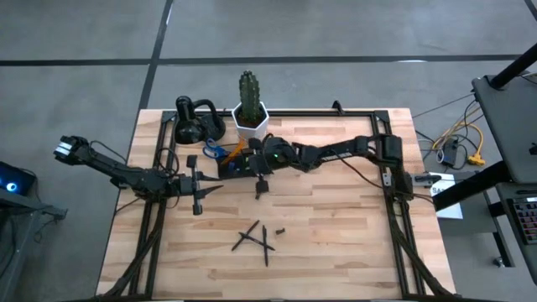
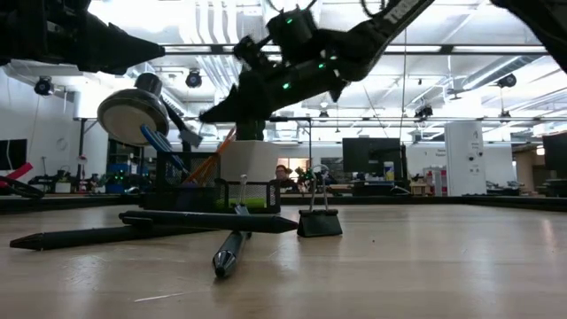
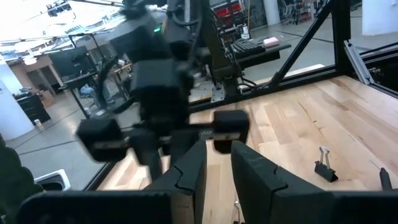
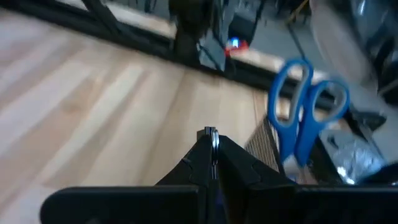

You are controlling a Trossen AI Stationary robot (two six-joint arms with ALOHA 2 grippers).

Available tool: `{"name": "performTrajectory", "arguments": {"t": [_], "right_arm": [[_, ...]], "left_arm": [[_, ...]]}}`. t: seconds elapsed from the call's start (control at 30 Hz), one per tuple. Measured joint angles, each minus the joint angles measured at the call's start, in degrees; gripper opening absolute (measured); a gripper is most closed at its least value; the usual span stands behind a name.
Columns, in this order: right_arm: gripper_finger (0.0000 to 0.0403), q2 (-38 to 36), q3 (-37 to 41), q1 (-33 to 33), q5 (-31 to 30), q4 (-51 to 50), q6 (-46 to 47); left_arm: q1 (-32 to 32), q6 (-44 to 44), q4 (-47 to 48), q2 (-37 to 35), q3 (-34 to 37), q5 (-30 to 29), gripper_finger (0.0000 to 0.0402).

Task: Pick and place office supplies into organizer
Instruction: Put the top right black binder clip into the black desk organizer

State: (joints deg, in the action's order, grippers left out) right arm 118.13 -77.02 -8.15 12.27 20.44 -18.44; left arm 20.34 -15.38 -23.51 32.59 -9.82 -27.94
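Wooden counter (image 1: 336, 218) carries a white cactus pot (image 1: 250, 119); the organizer (image 1: 237, 164) sits just before it, blue-handled scissors (image 4: 306, 109) standing inside. Right claw (image 1: 262, 186) hovers beside the organizer, pinched shut on a thin metal loop (image 4: 211, 135). Left claw (image 1: 197, 186), partly open and empty, waits nearby. Black pens (image 1: 256, 240) lie crossed well apart.

In the right wrist view the blue-handled scissors (image 4: 308, 112) are blurred, their blades hidden inside the organizer (image 4: 264, 146), itself cut off by the picture's edge. A thin metal bit (image 4: 211, 138) pinched between the right arm's fingers (image 4: 193, 163) is too small to identify. From above, the right arm covers only the right end of the organizer.
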Motion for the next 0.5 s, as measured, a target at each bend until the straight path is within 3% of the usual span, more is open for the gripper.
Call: {"name": "performTrajectory", "arguments": {"t": [0.13, 0.5], "right_arm": [[0.0008, 2.41, -4.64, -1.47, -0.02, -7.19, 0.6], [0.0008, 6.38, -10.5, -2.71, 0.28, -14.8, 3.88]], "left_arm": [[0.0, 0.0, 0.03, -0.01, 0.0, -0.01, 0.0059], [0.0, 0.04, 0.06, 0.01, 0.0, 0.0, 0.0059]]}}
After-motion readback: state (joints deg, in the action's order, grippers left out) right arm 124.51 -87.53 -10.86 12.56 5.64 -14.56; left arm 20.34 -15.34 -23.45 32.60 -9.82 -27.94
